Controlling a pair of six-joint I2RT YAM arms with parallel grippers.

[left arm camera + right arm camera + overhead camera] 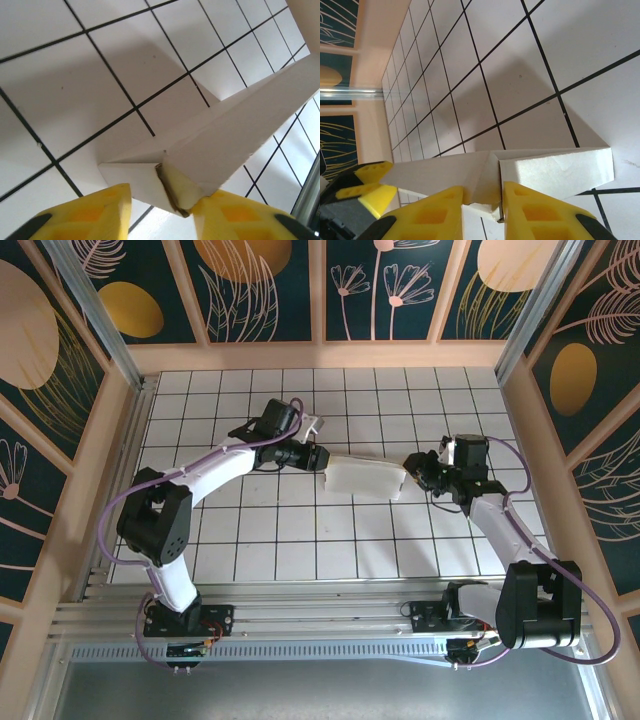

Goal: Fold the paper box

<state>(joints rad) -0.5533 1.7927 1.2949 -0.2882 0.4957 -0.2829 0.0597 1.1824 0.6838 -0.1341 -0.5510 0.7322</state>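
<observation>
Left gripper [162,196]: released, jaws spread, with a folded corner of the paper box [365,478] sitting loose in the gap. Right gripper [482,192]: fingers [540,215] straddle the box's other end with a narrow gap, can't tell if it's clamped. The box spans between the two grippers and is up above the table [250,540], which has white tiles and a black grid. Further out are wood-framed walls [260,290], dark teal with gold plant prints, and aluminium rails [300,620] under the arm bases. From above, both box ends are tucked under the grippers. Crease lines are hard to make out.
</observation>
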